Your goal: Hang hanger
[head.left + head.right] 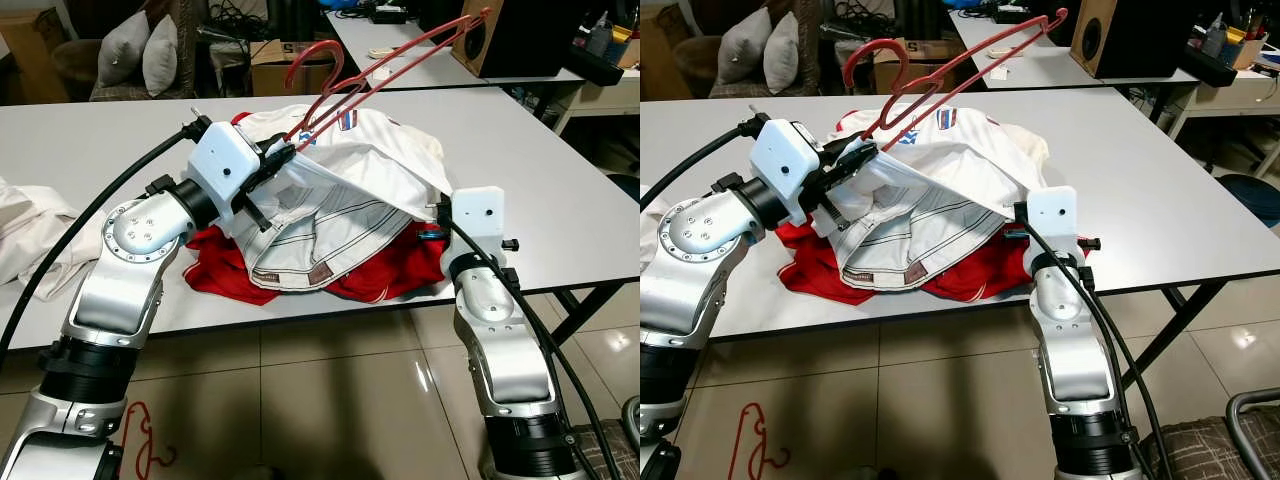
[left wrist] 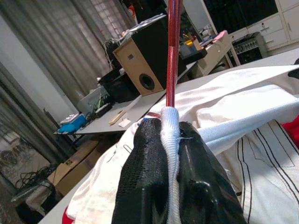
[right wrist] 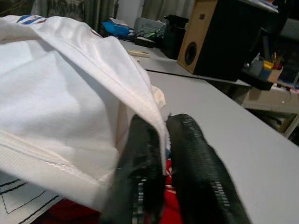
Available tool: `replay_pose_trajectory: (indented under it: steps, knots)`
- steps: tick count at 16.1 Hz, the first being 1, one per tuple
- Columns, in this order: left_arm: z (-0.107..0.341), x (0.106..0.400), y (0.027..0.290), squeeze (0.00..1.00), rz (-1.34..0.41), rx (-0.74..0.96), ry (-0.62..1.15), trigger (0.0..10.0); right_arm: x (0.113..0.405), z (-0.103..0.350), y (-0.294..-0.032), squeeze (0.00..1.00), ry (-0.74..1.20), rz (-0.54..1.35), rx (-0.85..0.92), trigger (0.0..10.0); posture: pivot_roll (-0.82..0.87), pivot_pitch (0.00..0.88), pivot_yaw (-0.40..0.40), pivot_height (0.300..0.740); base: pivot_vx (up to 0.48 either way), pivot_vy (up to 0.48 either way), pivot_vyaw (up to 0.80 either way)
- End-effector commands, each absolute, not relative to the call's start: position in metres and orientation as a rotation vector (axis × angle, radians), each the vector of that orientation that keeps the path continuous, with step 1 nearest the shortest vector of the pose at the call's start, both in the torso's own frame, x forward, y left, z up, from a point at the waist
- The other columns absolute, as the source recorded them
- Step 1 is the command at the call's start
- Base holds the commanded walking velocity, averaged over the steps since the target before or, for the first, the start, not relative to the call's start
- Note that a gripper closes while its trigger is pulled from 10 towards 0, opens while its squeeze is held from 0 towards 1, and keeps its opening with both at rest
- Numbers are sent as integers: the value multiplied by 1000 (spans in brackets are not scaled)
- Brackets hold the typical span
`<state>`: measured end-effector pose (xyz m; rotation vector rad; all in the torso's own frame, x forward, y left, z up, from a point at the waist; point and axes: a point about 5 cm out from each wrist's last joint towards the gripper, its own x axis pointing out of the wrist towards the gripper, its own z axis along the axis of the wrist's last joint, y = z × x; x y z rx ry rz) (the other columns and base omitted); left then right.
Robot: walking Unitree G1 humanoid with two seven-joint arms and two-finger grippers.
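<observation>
A red hanger (image 2: 173, 46) sticks up and back over the white table (image 1: 90, 140), its hook (image 1: 322, 44) high above a white shirt (image 1: 340, 190). The shirt lies rumpled on top of a red garment (image 1: 390, 270). My left gripper (image 1: 285, 150) is shut on the shirt's white hem, and the hanger's rod rises from between its fingers (image 2: 145, 163). At the shirt's right edge near the table front, my right gripper (image 3: 164, 126) is shut on a fold of the white shirt, which it lifts slightly.
Another pale cloth (image 1: 25, 235) lies at the table's left edge. A second red hanger (image 1: 150, 440) is on the tiled floor by my left side. Behind stand another table with a speaker (image 1: 510, 35), a cardboard box (image 1: 275, 65) and cushions (image 1: 140, 50).
</observation>
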<state>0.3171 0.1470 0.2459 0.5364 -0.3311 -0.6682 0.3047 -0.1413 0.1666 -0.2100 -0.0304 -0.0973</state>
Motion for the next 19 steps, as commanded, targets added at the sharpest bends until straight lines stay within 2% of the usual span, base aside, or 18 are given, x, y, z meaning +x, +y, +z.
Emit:
replay_pose_trajectory:
  steps: [1,9,12,15,19]
  knots:
    - [253,315,149,0,-660,547,-362,0,308,168,-143,0,-33,-89,-184,0,7,0,11,740,0,0,0]
    - [249,314,148,0,-684,557,-350,0,310,177,-148,0,-52,-72,-142,0,4,0,14,740,0,0,0]
    - [242,309,144,0,-782,568,-347,0,316,190,-186,0,-25,-145,152,0,-3,3,15,740,0,0,0]
    - [234,308,147,0,-816,599,-322,0,321,213,-214,0,-63,-92,227,0,-25,11,25,740,0,0,0]
    - [223,307,147,0,-865,730,-293,0,321,229,-233,0,-62,-33,306,0,-32,10,22,740,0,0,0]
